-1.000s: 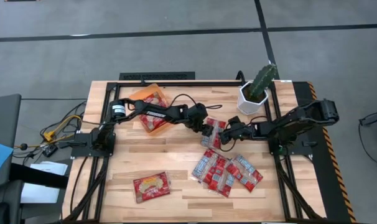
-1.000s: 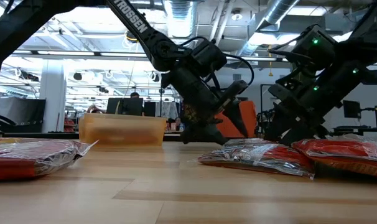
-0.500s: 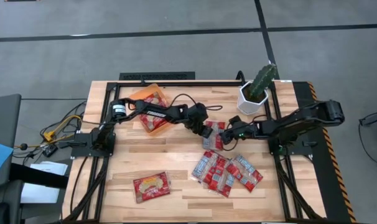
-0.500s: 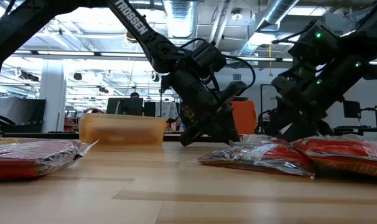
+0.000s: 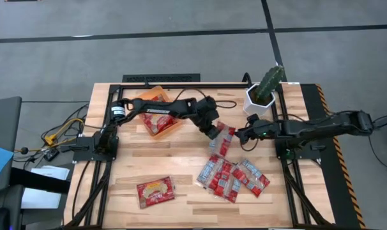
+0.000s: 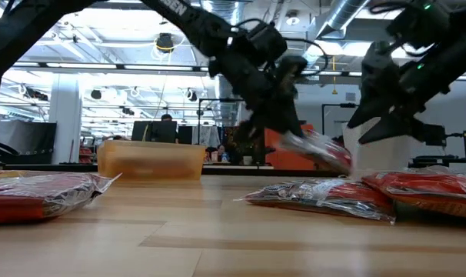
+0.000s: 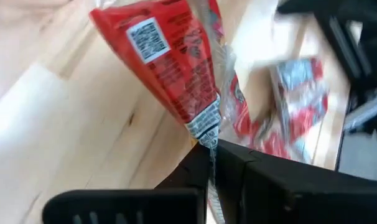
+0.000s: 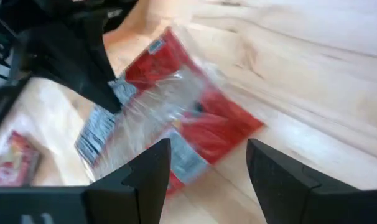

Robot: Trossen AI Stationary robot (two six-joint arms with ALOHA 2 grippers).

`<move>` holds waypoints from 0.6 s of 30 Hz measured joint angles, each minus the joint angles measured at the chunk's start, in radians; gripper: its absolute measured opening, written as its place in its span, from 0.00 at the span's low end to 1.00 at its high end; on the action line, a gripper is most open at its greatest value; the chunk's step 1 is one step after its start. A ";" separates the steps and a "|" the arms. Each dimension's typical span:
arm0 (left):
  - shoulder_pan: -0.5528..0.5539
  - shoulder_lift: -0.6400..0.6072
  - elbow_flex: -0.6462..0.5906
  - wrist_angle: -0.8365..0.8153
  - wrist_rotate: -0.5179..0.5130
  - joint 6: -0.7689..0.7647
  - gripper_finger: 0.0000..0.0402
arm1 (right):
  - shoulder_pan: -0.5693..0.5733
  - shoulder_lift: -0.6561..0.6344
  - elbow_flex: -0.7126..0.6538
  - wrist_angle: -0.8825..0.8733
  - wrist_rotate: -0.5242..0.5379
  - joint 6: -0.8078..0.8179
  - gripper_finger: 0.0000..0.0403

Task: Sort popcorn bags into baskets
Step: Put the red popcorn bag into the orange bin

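My left gripper point(image 5: 211, 130) is shut on a red popcorn bag with a silver-grey seam point(image 5: 223, 142), held above the middle of the table. In the low view the bag point(image 6: 319, 151) slants down from the gripper, clear of the wood. My right gripper point(image 5: 242, 135) is open and empty just right of that bag, which lies ahead of it in its wrist view point(image 8: 176, 118). Several more bags point(image 5: 232, 176) lie overlapping on the table nearer the front. One bag point(image 5: 155, 190) lies alone at the front left. The orange basket point(image 5: 175, 125) stands at the far left with packets in it. My left gripper pinches the bag's crimped end seam point(image 7: 207, 127) between its two fingers, at the seam's edge. The rest of the bag hangs away from the fingers, tilted, its barcode side toward the wrist camera. The bag is lifted clear of the table.
A white pot with a green cactus point(image 5: 260, 96) stands at the far right, close behind my right gripper. The black frame rails run along the table's far and side edges. Bare wood shows between the basket and the lone front-left bag.
My left gripper has risen and gone a little toward the far edge, lifting the bag off the table; the bag now hangs tilted in the air. My right gripper has risen and drawn back toward the table's right edge, away from the bag.
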 joint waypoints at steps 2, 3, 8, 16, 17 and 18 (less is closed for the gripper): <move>0.012 -0.019 0.035 -0.101 -0.008 0.063 0.00 | 0.000 -0.067 0.000 -0.032 0.001 0.000 0.58; 0.018 -0.030 0.052 -0.156 -0.017 0.098 0.00 | 0.000 -0.096 0.000 -0.048 0.001 0.000 0.58; 0.064 -0.099 0.107 -0.407 -0.091 0.265 0.00 | 0.000 -0.194 0.000 -0.092 0.023 -0.007 0.58; 0.185 -0.296 0.116 -0.768 -0.299 0.469 0.00 | 0.000 -0.198 0.000 -0.155 0.063 -0.008 0.58; 0.201 -0.315 0.115 -0.820 -0.355 0.499 0.00 | 0.000 -0.195 0.000 -0.158 0.063 -0.008 0.58; 0.219 -0.332 0.115 -0.867 -0.404 0.526 0.00 | 0.000 -0.190 0.000 -0.160 0.064 -0.008 0.58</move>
